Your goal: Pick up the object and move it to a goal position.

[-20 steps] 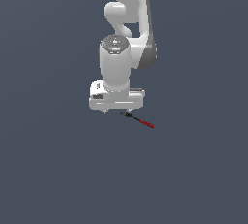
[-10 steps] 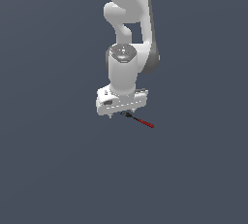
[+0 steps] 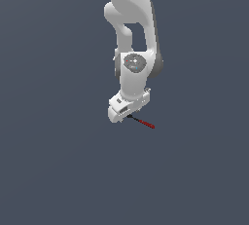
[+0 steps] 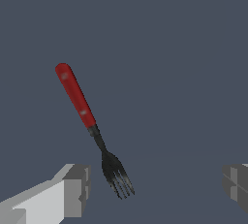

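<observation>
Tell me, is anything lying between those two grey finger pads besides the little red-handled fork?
No. In the wrist view only the fork lies between the gripper fingers, its dark tines nearer one pad; the rest is bare grey floor.

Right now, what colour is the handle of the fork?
Red; the fork has a black tined end. The wrist view shows it best.

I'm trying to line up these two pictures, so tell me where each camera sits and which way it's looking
Exterior view: off the arm, its position unknown, facing the white arm, whose gripper hangs over a fork on the grey floor.
Wrist view: on the wrist, looking past two grey fingertips, spread wide, onto the fork.
Shared: the red-handled, black-tined fork and the gripper.
</observation>
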Motion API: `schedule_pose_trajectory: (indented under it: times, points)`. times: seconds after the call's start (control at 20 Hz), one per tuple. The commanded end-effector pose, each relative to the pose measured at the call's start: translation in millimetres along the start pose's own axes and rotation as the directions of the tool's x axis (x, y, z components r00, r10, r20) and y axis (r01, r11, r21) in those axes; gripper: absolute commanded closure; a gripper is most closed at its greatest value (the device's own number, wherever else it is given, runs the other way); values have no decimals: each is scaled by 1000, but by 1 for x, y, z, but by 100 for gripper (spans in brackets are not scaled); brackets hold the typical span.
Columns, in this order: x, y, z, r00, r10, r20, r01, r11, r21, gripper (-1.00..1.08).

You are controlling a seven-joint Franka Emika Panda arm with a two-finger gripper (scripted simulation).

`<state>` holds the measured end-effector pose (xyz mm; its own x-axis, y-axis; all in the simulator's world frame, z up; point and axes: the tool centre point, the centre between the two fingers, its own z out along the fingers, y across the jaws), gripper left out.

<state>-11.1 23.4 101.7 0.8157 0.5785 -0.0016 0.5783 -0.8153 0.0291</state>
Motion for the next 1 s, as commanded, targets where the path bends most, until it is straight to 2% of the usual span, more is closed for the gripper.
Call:
schedule_pose_trajectory:
  times: [0.0,0.45,0.7,0.95]
  points:
    - [1,-11,9,996,-90,0,90,996,4,-92]
    - [3,-42,34,942,-336,-7,336,942,19,-92]
    - [3,-52,41,913,-408,-12,408,913,24,-92]
    - [4,-56,44,900,-436,-14,437,899,25,-92]
